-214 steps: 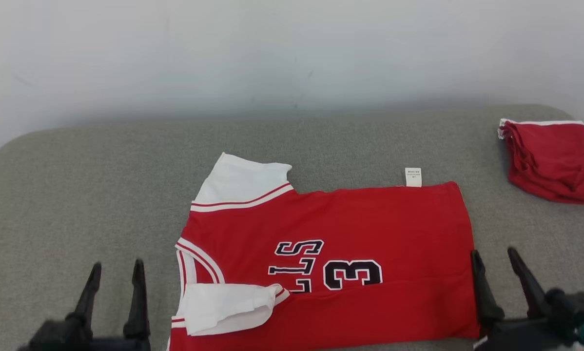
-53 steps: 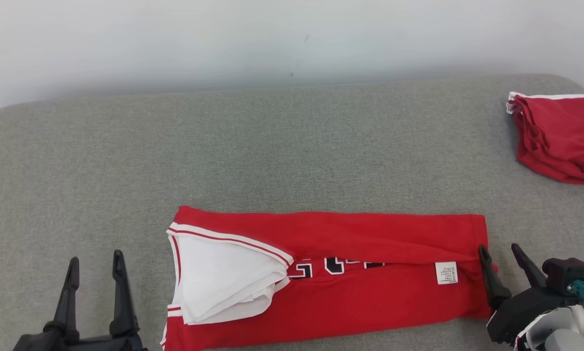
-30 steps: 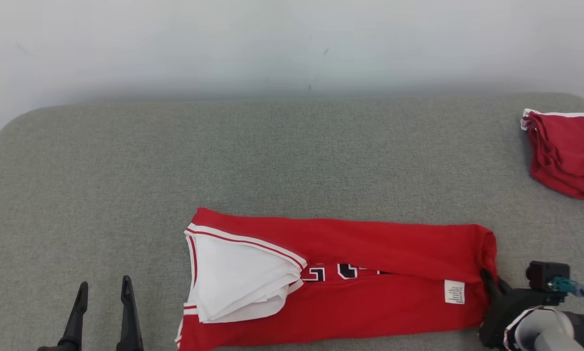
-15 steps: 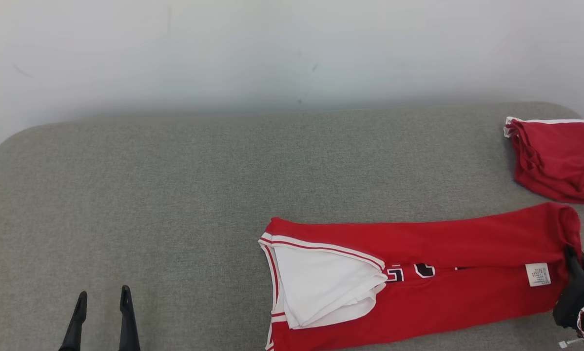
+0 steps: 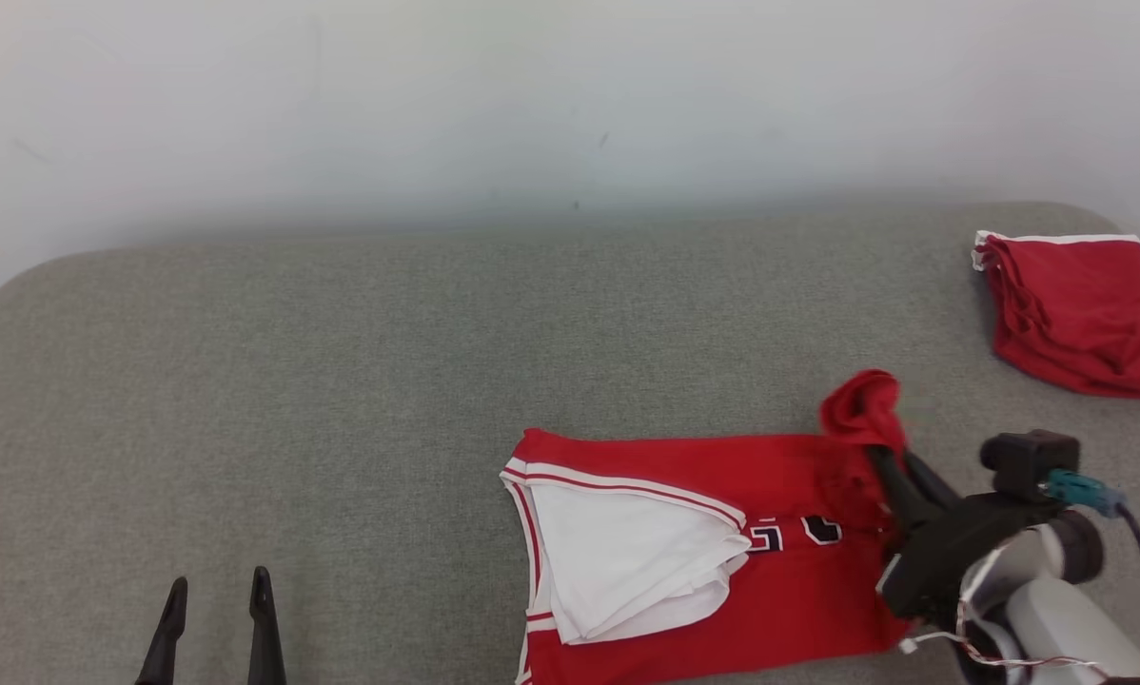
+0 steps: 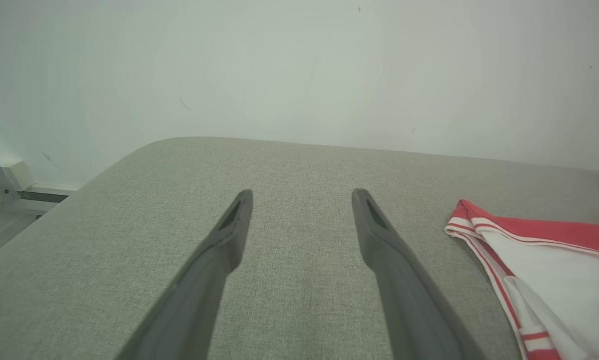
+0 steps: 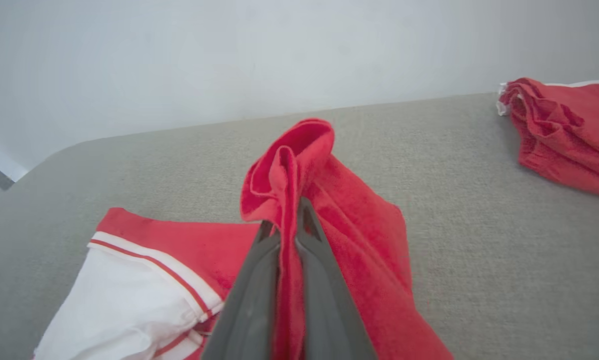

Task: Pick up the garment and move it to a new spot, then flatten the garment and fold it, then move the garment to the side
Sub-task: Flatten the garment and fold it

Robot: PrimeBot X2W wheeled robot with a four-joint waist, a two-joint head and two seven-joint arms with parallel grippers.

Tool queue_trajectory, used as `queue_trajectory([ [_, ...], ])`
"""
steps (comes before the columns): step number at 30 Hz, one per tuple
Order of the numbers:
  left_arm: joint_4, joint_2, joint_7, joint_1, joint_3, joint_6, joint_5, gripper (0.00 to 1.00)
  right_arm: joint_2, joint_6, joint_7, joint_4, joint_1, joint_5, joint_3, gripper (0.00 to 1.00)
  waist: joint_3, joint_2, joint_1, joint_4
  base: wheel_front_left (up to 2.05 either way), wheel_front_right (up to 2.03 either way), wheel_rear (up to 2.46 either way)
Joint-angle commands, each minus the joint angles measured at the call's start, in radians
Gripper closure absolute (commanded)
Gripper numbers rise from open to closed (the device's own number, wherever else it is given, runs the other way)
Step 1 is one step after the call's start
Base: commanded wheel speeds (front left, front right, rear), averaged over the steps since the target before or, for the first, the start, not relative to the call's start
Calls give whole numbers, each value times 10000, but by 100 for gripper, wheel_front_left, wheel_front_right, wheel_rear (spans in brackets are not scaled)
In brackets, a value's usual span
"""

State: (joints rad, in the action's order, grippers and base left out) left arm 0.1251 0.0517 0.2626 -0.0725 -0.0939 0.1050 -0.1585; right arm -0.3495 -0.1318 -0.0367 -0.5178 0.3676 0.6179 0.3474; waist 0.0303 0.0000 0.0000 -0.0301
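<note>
Entry: garment point(image 5: 789, 609), a red jersey with white sleeve, striped trim and black-and-white lettering partly covered; folded lengthwise into a long band; lies on the grey padded surface point(image 5: 342, 381), in its near right part; white sleeve point(image 5: 627, 561) flat at the end toward the robot's left; the opposite end lifted off the surface into a bunched peak point(image 5: 860, 404); right gripper point(image 5: 884, 461) with fingers pressed together on that lifted end, red cloth pinched between them and spilling over the tips; left gripper point(image 5: 220, 582) with fingers spread wide, nothing between them, over bare surface at the near left, well apart from the garment; second red garment point(image 5: 1079, 314), a crumpled heap with a white edge, at the far right corner, apart from the jersey; pale wall point(image 5: 532, 95) behind.
</note>
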Motion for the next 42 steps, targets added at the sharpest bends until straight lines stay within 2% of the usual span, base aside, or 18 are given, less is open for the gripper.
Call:
queue_trajectory([
  [1,44,-13,27,77,15,6,2,0,163,28,105,304,-188,108,46,100,-1,0,0,97,0,0,0],
  [7,159,-17,27,148,53,42,-68,0,995,28,742,1849,-536,91,307,100,19,0,0,431,0,0,0],
  [12,256,-18,27,256,152,15,-149,0,1724,28,1171,2529,-620,-82,590,100,70,0,0,759,0,0,0],
  [18,434,-19,27,457,425,-6,-207,0,2434,28,1318,2456,-619,-325,904,100,162,0,0,1208,0,0,0],
  [26,524,-18,27,637,701,-86,-287,0,2733,28,1111,1591,-311,-890,978,100,296,0,0,1479,0,0,0],
  [27,547,-18,27,659,695,-85,-294,0,2748,28,992,1486,-253,-1032,961,56,304,0,0,1480,0,0,0],
  [28,562,-18,27,666,685,-84,-291,0,2775,28,949,1387,-230,-1050,981,0,304,0,0,1472,0,0,0],
  [33,623,-20,27,593,493,-52,-224,0,2696,28,248,1421,-115,-1155,859,0,214,0,0,1284,0,0,0],
  [42,451,-19,27,394,377,-77,-144,0,1850,28,-1280,2171,-471,-1495,-119,0,52,0,0,800,0,0,0],
])
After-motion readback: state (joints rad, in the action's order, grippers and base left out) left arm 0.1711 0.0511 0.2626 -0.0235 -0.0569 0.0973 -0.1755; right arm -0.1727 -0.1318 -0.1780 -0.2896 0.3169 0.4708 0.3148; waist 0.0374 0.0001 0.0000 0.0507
